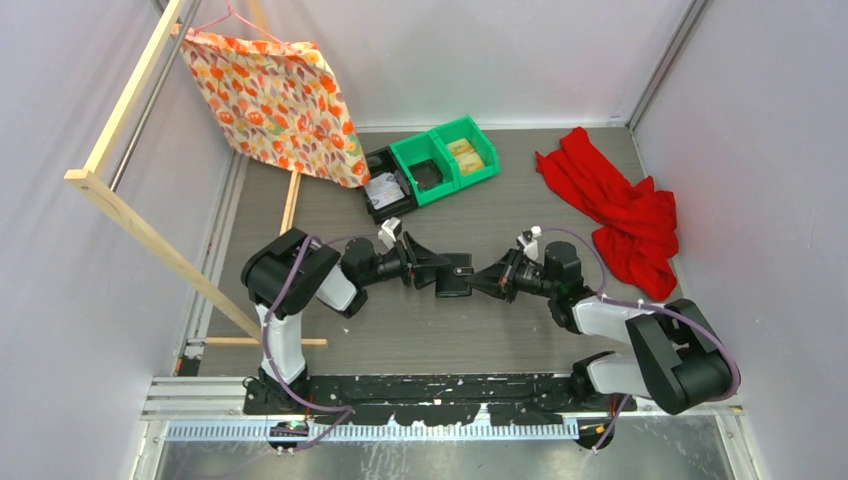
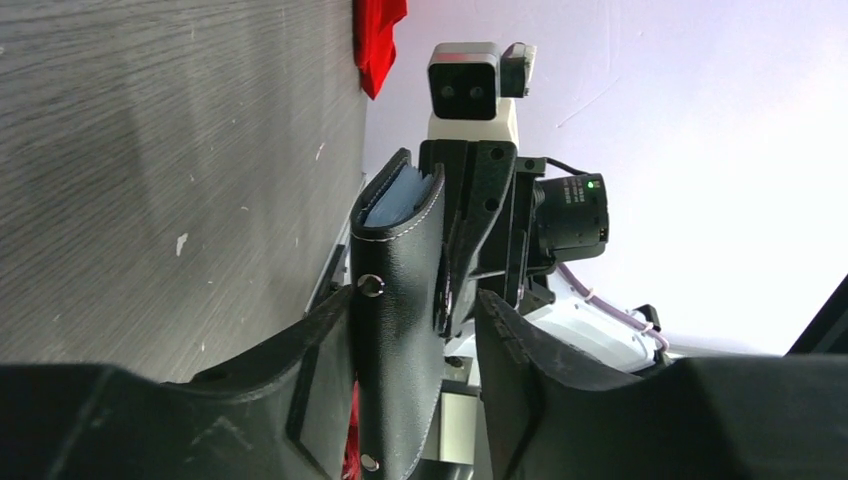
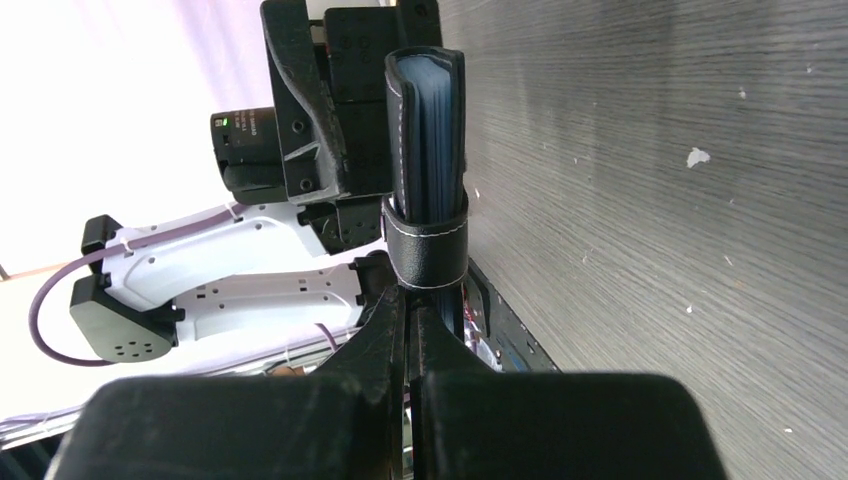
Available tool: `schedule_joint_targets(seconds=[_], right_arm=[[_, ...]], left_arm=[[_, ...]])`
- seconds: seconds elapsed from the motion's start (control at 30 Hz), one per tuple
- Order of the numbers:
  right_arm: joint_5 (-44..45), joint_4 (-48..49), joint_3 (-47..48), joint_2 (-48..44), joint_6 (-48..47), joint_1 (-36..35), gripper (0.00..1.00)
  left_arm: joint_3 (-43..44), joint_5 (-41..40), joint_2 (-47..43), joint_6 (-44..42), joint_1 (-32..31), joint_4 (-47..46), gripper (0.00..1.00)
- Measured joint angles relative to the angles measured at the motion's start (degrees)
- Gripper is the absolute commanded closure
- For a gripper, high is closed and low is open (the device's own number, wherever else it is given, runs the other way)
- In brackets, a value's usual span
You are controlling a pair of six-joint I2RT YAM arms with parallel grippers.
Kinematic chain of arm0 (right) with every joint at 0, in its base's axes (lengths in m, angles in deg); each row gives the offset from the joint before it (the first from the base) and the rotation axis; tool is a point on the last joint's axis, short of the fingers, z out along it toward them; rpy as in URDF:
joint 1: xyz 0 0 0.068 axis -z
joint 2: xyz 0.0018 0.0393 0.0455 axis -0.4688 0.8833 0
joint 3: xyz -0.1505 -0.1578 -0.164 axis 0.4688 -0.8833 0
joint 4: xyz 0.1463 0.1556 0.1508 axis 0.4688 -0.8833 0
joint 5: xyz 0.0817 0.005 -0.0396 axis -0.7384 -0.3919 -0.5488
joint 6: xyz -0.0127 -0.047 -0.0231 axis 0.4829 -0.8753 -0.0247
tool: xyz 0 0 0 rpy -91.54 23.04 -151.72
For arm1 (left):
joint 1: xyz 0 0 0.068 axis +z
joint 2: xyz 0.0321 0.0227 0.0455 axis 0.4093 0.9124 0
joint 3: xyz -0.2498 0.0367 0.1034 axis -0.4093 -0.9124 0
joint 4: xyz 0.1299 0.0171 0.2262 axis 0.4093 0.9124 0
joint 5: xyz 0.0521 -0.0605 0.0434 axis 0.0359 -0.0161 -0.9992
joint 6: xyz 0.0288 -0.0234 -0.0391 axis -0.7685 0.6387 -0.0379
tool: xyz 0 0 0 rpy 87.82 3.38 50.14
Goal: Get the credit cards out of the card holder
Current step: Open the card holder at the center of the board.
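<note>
The card holder (image 1: 455, 275), a black folded wallet, hangs above the table between both arms. My right gripper (image 3: 412, 300) is shut on its snap tab (image 3: 428, 255) and comes in from the right (image 1: 482, 279). My left gripper (image 2: 415, 305) straddles the other end of the card holder (image 2: 400, 300). One finger lies against its cover and a gap shows at the other finger (image 2: 500, 340), so it is open. The credit cards are hidden inside. Only pale bluish edges (image 2: 395, 200) show between the covers, and I cannot tell if they are cards or sleeves.
Two green bins (image 1: 445, 160) and a black bin (image 1: 385, 185) stand at the back centre. A red cloth (image 1: 620, 210) lies at the back right. A patterned orange cloth (image 1: 275, 100) hangs from a wooden frame (image 1: 150, 235) on the left.
</note>
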Motion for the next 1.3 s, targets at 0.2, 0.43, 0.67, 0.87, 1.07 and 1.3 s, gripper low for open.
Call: schedule_joint_targets(seconds=[0.2, 0.43, 0.67, 0.87, 1.07, 1.3], right_arm=[[-0.1, 1.5, -0.7, 2.6, 0.0, 0.0, 0.99], [1.0, -10.1, 3.0, -0.7, -6.0, 0.0, 0.61], [15.1, -43.9, 16.3, -16.5, -22.4, -1.7, 0.54], [32.1, -62.9, 30.1, -13.3, -30.4, -12.5, 0.45], [43.7, -69.7, 35.6, -8.9, -31.7, -22.4, 0.45], [48.4, -71.1, 36.7, -4.9, -32.0, -25.7, 0.41]], left_arm=[[0.0, -0.2, -0.3, 0.7, 0.0, 0.0, 0.97], [0.0, -0.5, -0.2, 0.4, 0.0, 1.3, 1.0], [0.0, -0.9, -6.5, -2.4, -0.4, 7.5, 0.99], [1.8, -3.5, -15.7, -10.4, -2.1, 26.3, 0.99], [6.2, -8.6, -25.9, -20.1, -4.1, 48.3, 1.0], [7.7, -12.0, -31.0, -25.4, -4.3, 60.9, 1.0]])
